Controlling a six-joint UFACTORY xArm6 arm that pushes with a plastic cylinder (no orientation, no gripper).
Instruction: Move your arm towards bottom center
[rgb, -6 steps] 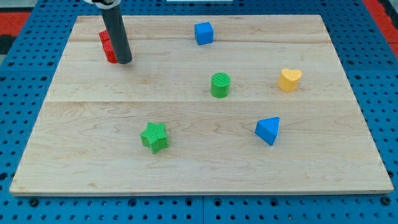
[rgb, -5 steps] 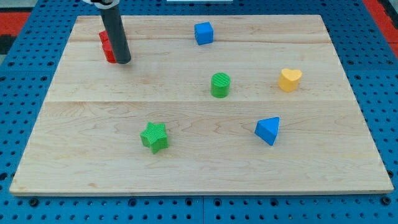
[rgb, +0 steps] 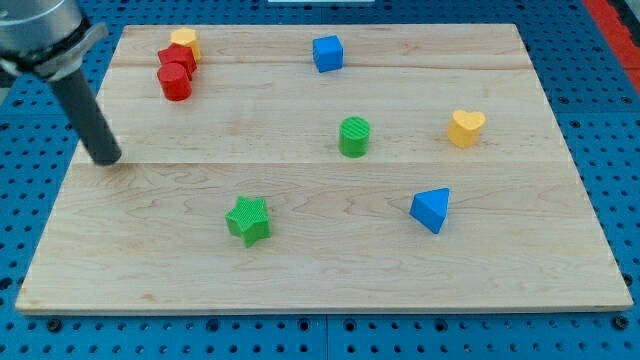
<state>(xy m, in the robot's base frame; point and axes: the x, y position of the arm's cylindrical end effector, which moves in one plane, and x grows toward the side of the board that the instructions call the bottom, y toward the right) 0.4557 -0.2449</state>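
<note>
My tip (rgb: 106, 158) rests on the wooden board (rgb: 320, 270) near its left edge, about halfway down. It is below and left of the red blocks (rgb: 175, 72) and well up and left of the green star (rgb: 248, 220). A green cylinder (rgb: 353, 136) stands at the board's middle. A blue cube (rgb: 327, 52) is at the top centre. A yellow heart (rgb: 466, 127) is at the right. A blue triangular block (rgb: 432, 209) lies at the lower right. The tip touches no block.
A yellow block (rgb: 184, 40) sits at the top left, just behind the red blocks. The board lies on a blue pegboard (rgb: 320, 340).
The rod has moved from beside the red blocks down and to the left, to the board's left edge. The red blocks and the yellow block behind them now show in full.
</note>
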